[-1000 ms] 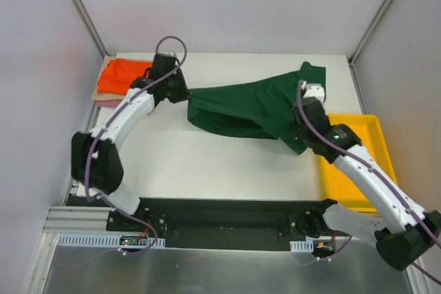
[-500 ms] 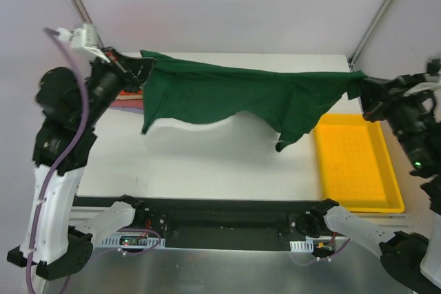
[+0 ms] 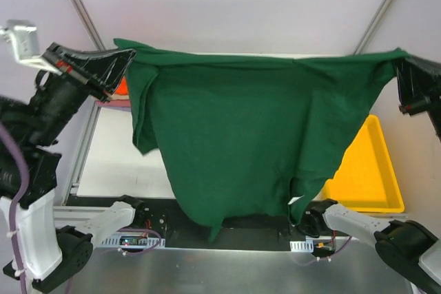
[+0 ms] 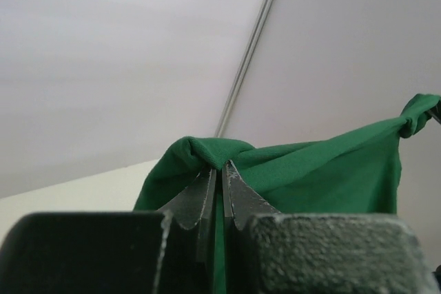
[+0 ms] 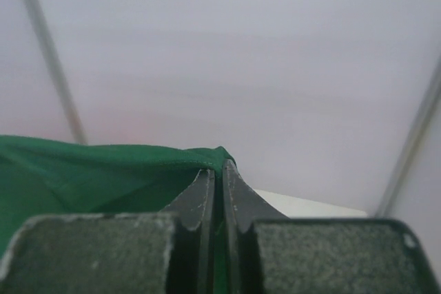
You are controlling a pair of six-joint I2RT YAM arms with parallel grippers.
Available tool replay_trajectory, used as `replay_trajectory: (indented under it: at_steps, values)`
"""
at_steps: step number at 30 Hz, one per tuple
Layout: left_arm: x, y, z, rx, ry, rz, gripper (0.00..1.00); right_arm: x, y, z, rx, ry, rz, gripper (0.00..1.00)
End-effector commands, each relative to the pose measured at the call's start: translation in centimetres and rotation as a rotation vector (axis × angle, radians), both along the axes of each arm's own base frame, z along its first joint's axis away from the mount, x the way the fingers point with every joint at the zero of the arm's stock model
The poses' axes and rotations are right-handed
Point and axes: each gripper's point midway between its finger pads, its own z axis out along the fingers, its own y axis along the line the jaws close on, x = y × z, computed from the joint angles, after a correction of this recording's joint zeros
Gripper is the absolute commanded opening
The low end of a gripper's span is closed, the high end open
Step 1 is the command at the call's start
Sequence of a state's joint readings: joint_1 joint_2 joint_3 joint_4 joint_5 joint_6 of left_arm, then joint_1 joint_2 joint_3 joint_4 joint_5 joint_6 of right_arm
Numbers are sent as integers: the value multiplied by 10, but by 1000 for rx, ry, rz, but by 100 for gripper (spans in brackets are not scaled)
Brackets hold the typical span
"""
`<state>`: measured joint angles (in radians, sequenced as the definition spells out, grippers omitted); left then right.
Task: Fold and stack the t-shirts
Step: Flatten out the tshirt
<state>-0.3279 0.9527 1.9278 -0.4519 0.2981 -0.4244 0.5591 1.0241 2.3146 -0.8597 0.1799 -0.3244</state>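
A: Green cloth fills the middle of the top view: one shirt [image 3: 241, 129], spread wide in the air above the tabletop [image 3: 114, 156] and hanging down in front of the arm bases [image 3: 124, 215].

B: What does it hide?

A: Most of the tabletop, and the left part of the yellow tray [image 3: 375, 170]. At the far left corner only a sliver of orange shirt [image 3: 121, 87] shows beside the green edge, with a pinkish strip [image 3: 110, 103] under it (how many folded pieces lie there I cannot tell).

B: And the tools?

A: Two. The left tool [image 4: 222, 170] is pinched tight on a bunched top corner of the shirt. The right tool [image 5: 218, 166] is clamped the same way on the opposite corner. Both wrist views show the jaws together with green cloth between them. From above, the right tool is partly cut off by the picture's right edge.

B: Counts?

A: One green shirt, one tray, two arms.

B: Any writing?

A: A small white tag [image 3: 295, 200] near the lower hem, too small to read.
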Motion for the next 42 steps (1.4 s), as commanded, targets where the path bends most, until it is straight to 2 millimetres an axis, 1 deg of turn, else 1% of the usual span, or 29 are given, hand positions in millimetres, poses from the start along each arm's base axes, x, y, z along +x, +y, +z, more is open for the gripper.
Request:
replay_trajectory:
  at_steps: [1, 2, 3, 4, 5, 6, 7, 8, 9, 10, 12, 13, 14, 15, 16, 17, 18, 19, 20, 24, 25, 26, 27, 28, 29, 33, 35, 38, 42]
  values:
    - [83, -9, -32, 47, 132, 105, 0, 81, -45, 6, -78, 45, -499, 0]
    - [103, -13, -48, 64, 181, 120, 0, 102, -47, -2, -130, 83, -596, 0]
    - [127, -18, -71, 92, 246, 135, 0, 123, -51, -12, -186, 122, -684, 0]
    - [154, -20, -94, 112, 310, 173, 1, 154, -42, -29, -254, 175, -711, 1]
    - [177, -19, -120, 130, 380, 221, 2, 182, -41, -46, -289, 225, -740, 0]
    - [203, -21, -151, 160, 457, 252, 7, 209, -39, -67, -333, 275, -742, 0]
    - [223, -24, -182, 190, 531, 256, 15, 238, -34, -93, -374, 336, -735, 1]
    - [245, -27, -221, 219, 625, 260, 30, 264, -34, -124, -404, 408, -737, 0]
    - [264, -28, -259, 250, 707, 277, 35, 292, -28, -160, -442, 481, -704, 0]
    - [281, -23, -293, 276, 786, 316, 45, 319, -24, -196, -454, 554, -670, 0]
    - [306, -8, -360, 337, 965, 411, 76, 361, -11, -268, -448, 691, -592, 2]
    - [315, -2, -381, 365, 1013, 446, 93, 378, -5, -298, -452, 744, -564, 5]
    - [320, 4, -392, 386, 1039, 480, 99, 393, 0, -330, -466, 804, -554, 15]
    - [324, 6, -405, 410, 1074, 493, 99, 402, 3, -356, -484, 855, -543, 25]
    - [324, 5, -414, 423, 1095, 487, 99, 410, 9, -380, -500, 905, -517, 42]
    - [322, 2, -420, 427, 1112, 467, 99, 412, 11, -399, -509, 952, -522, 63]
    - [319, -5, -425, 421, 1129, 424, 99, 412, 10, -410, -507, 985, -535, 73]
    - [314, -9, -428, 421, 1142, 394, 99, 410, 8, -419, -512, 1015, -547, 87]
    - [310, -13, -434, 424, 1158, 376, 99, 407, 6, -421, -506, 1026, -561, 96]
    - [293, -30, -454, 440, 1214, 304, 99, 376, 5, -417, -441, 1060, -556, 96]
    - [288, -35, -458, 438, 1227, 281, 99, 363, 8, -412, -406, 1071, -542, 96]
    - [284, -40, -463, 441, 1242, 257, 99, 349, 12, -416, -374, 1101, -510, 96]
    - [277, -46, -468, 441, 1261, 226, 99, 334, 19, -419, -330, 1125, -466, 96]
    - [271, -48, -473, 440, 1280, 213, 99, 318, 30, -412, -272, 1128, -397, 96]
    - [266, -50, -475, 440, 1288, 212, 99, 299, 40, -431, -246, 1187, -340, 96]
    - [241, -47, -490, 451, 1323, 210, 99, 242, 66, -457, -192, 1263, -202, 96]
    - [231, -43, -501, 455, 1333, 215, 99, 220, 67, -476, -202, 1300, -215, 96]
    - [223, -40, -521, 474, 1371, 217, 99, 207, 68, -498, -197, 1341, -222, 96]
    - [220, -33, -546, 499, 1422, 254, 99, 213, 58, -527, -241, 1414, -282, 96]
